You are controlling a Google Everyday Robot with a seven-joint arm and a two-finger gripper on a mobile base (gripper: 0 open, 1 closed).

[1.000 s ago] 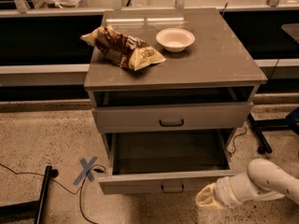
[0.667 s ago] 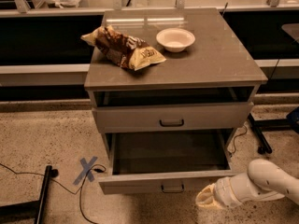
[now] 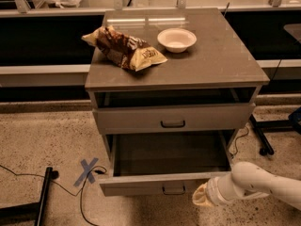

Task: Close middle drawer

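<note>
1. The middle drawer [image 3: 141, 186] stands pulled far out of the cabinet [image 3: 221, 65], below the taller upper drawer [image 3: 131, 119].
2. The gripper [image 3: 201, 201] sits low, just right of the drawer's handle [image 3: 173, 189], close to the front panel.
3. How far the gripper is open cannot be told.

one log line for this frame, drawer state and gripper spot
middle drawer: pulled out | gripper: by its front, right of handle | cabinet top: snack bag, bowl | close: not done
</note>
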